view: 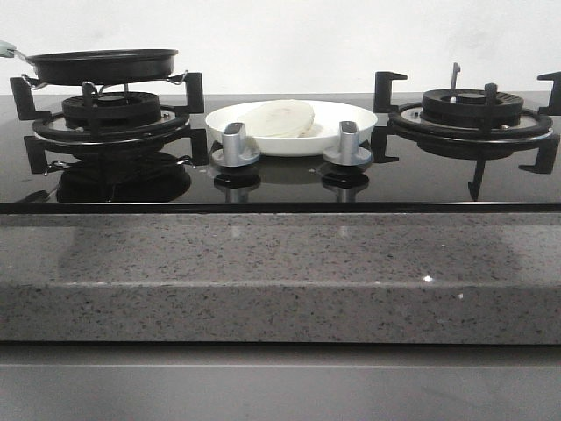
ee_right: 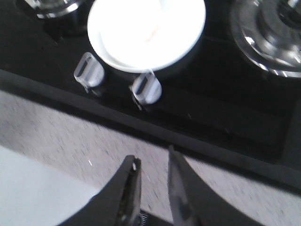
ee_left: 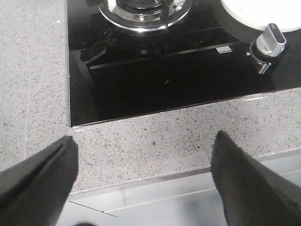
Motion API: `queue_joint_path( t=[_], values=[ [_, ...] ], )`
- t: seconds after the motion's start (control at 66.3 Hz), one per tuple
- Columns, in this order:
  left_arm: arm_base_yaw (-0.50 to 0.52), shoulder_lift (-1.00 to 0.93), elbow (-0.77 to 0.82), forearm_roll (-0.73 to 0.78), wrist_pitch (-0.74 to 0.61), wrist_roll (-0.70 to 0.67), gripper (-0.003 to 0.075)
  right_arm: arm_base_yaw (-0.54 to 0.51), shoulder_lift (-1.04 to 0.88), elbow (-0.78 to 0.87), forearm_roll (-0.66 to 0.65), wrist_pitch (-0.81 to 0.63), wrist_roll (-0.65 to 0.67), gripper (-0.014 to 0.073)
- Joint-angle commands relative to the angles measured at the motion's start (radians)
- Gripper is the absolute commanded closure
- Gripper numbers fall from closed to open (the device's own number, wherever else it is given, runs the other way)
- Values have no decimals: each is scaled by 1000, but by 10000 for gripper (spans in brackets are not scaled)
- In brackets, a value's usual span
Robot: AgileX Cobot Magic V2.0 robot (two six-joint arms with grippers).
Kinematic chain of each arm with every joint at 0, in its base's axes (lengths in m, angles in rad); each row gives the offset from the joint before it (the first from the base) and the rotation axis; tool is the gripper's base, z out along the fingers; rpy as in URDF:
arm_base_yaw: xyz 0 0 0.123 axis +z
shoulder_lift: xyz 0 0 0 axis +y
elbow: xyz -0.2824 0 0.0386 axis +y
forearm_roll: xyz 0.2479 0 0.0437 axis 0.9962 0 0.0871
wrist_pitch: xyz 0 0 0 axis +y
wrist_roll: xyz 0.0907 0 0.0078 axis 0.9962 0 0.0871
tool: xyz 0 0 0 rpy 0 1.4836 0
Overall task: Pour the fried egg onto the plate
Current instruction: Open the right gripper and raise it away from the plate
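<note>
The fried egg lies pale side up on the white plate, which sits on the black glass hob between the two burners. In the right wrist view the plate is glaring white and the egg cannot be made out. A black frying pan rests on the left burner and looks empty. My left gripper is wide open over the stone counter's front edge, holding nothing. My right gripper hovers over the counter in front of the knobs, its fingers a narrow gap apart and empty. Neither gripper shows in the front view.
Two silver knobs stand just in front of the plate. The right burner has black pan supports and carries nothing. A speckled grey stone counter runs along the front of the hob.
</note>
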Motion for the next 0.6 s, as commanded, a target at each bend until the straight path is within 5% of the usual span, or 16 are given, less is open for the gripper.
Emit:
queue_joint_path(
  t=[0.0,0.332,0.588],
  values=[
    [-10,2,-25,3,-57,-7,154,-2,-111,75,-34,-65,-1,402],
    [-10,2,-25,3,-57,-7,154,-2,-473,400,-40,-45,-1,400],
    [-10,2,-25,3,-57,-7,154,-2,-607,450,-40,25,-1,400]
  ],
)
